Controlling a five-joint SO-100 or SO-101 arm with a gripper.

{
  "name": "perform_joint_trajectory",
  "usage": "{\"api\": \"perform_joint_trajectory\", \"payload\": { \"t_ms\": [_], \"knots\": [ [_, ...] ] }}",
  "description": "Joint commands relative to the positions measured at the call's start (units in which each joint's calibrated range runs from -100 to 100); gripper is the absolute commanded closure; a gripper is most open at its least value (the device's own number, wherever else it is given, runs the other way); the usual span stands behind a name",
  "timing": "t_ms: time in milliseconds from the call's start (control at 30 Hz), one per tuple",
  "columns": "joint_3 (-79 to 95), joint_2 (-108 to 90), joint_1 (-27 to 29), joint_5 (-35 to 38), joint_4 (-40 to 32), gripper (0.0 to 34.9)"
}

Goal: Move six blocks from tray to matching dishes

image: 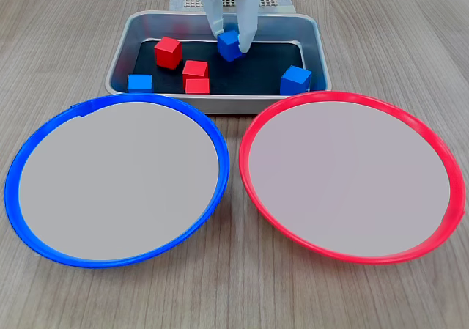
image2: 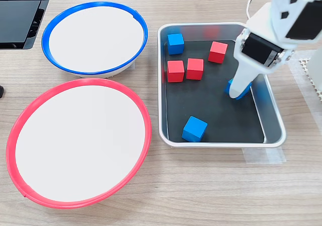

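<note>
The gripper (image: 233, 42) clamps a blue block (image: 229, 45) at the tray's (image: 220, 103) twelve o'clock in the first exterior view; next, lift toward the blue dish (image: 44, 149), still empty.

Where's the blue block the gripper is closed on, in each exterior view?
First exterior view: the held blue block sits at the top centre, at the tray's far side, between the white gripper fingers.
Second exterior view: the same block is at right of centre, mostly hidden behind the gripper, by the tray's right wall.
Shared landmark: the pair of touching red blocks in the tray.
</note>
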Motion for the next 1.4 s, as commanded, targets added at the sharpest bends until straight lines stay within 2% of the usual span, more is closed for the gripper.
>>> {"api": "perform_joint_trajectory", "payload": {
  "t_ms": [0, 133, 233, 433, 600, 800, 867, 900, 933, 967, 1033, 1067, 1133, 1167, 1200, 1233, 1367],
  "knots": [
    [-9.93, 4.38, -1.43, -1.66, 4.89, 34.7],
    [-35.23, 14.1, -0.87, -6.74, 15.46, 34.7],
    [-55.99, 25.1, 1.2, -11.92, 18.1, 34.7],
    [-83.12, 48.98, 4.5, -17.73, 13.06, 34.7],
    [-87.39, 58.53, 5.72, -18.61, 7.45, 34.7],
    [-89.58, 60.75, 7.51, -20.51, 5.14, 34.3],
    [-87.03, 59.3, 7.51, -20.32, 4.4, 26.0],
    [-84.85, 58.11, 7.51, -20.02, 3.9, 19.4],
    [-83.3, 57.08, 7.42, -19.63, 3.82, 14.3],
    [-80.93, 55.46, 7.23, -19.0, 3.41, 10.8],
    [-76.93, 52.05, 6.85, -18.12, 2.91, 9.7],
    [-75.2, 50.43, 6.66, -17.83, 2.83, 11.2],
    [-71.1, 45.91, 6.1, -17.34, 2.91, 17.0],
    [-69.19, 43.69, 5.44, -17.09, 3.16, 21.6],
    [-65.46, 39.6, 3.84, -16.7, 4.15, 31.5],
    [-60.72, 34.99, 1.49, -16.31, 5.14, 34.6],
    [-45.79, 23.14, -8.77, -16.85, 7.62, 34.6]
  ]
}}
